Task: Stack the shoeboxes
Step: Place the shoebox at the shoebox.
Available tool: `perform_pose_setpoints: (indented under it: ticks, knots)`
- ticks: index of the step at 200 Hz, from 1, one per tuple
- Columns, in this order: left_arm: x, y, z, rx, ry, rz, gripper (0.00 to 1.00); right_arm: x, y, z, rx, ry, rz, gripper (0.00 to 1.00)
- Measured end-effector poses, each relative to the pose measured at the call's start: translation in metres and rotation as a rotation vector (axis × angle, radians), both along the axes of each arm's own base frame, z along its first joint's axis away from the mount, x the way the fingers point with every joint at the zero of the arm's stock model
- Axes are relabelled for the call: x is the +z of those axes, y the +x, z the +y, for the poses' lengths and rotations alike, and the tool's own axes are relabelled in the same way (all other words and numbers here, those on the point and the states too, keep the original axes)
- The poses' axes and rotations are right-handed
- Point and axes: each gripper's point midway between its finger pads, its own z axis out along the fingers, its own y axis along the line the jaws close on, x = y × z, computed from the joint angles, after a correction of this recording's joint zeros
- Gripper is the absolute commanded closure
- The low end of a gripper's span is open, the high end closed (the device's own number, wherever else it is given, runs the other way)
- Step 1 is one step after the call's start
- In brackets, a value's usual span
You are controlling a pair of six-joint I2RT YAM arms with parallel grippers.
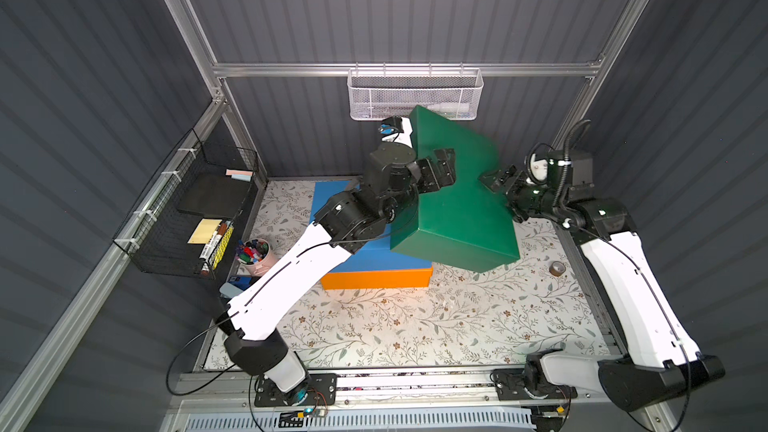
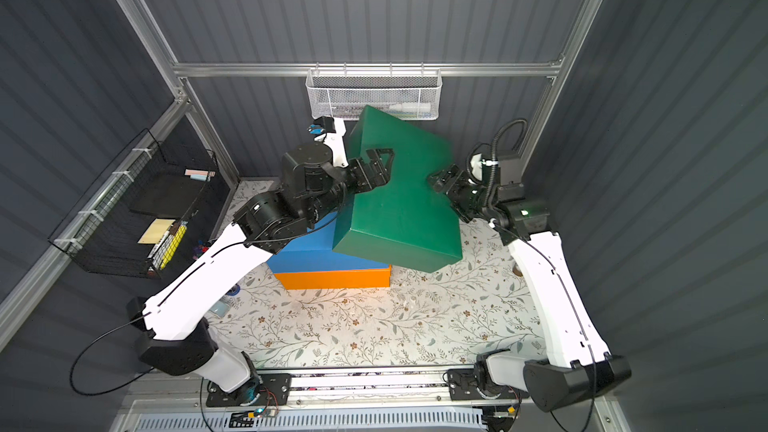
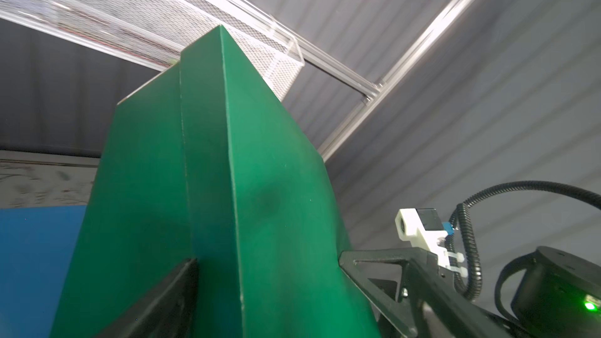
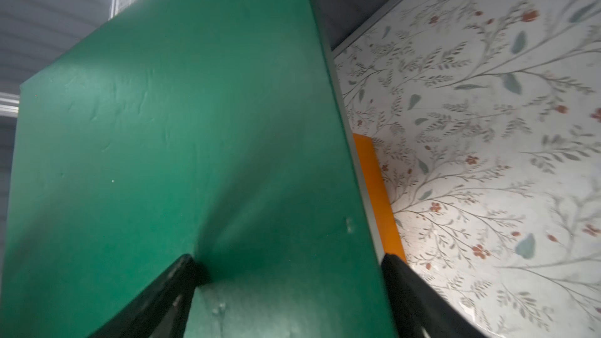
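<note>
The left jaws and the right jaws are spread wide, each closed across an opposite side of the dark green box (image 1: pixel 453 201), which is held aloft and tilted.
Two of the three boxes are judged to be stacked: the blue box (image 1: pixel 365 257) is seated squarely on the orange box (image 1: pixel 374 278) on the bench (image 1: pixel 415 326). The third is yet to be levelled, turned into line and set on top. It is held askew above the blue box, overhanging towards the right arm, its upper corner near the white mesh basket (image 1: pixel 415 93). Whether it touches the blue box cannot be told. Its card is plain, matt and dark green. The lid rim (image 3: pixel 201 157) is seen as a narrow band in the left wrist view, and shallow dents and creases are seen in the right wrist view.
</note>
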Motion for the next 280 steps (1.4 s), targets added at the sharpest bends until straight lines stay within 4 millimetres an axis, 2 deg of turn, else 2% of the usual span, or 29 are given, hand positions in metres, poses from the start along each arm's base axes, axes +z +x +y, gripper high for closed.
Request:
perform_pose_setpoints:
  ticks: [17, 35, 53, 91, 142, 182, 254, 280]
  knots:
    - [-0.009, 0.0, 0.024, 0.053, -0.002, 0.008, 0.0, -0.008, 0.009, 0.025, 0.061, 0.002, 0.009, 0.11]
    - [-0.028, 0.003, 0.047, 0.1, 0.0, 0.037, 0.01, -0.024, 0.016, 0.05, 0.118, -0.001, 0.04, 0.11]
    - [-0.048, 0.005, 0.063, 0.135, 0.004, 0.066, 0.0, -0.037, 0.025, 0.063, 0.144, -0.011, 0.055, 0.11]
    - [-0.066, -0.001, 0.076, 0.141, 0.019, 0.105, 0.0, -0.052, 0.039, 0.068, 0.136, -0.026, 0.079, 0.09]
    - [-0.062, -0.003, 0.084, 0.101, -0.004, 0.112, 0.0, -0.049, 0.046, 0.073, 0.136, -0.031, 0.066, 0.08]
    - [-0.073, 0.005, 0.091, 0.095, -0.002, 0.143, 0.0, -0.046, 0.045, 0.076, 0.144, -0.035, 0.07, 0.08]
    - [-0.085, 0.011, 0.107, 0.096, -0.029, 0.194, 0.0, -0.03, 0.042, 0.081, 0.155, -0.022, 0.042, 0.07]
    - [-0.099, 0.015, 0.117, 0.109, -0.014, 0.235, 0.0, -0.018, 0.04, 0.085, 0.17, -0.004, 0.022, 0.07]
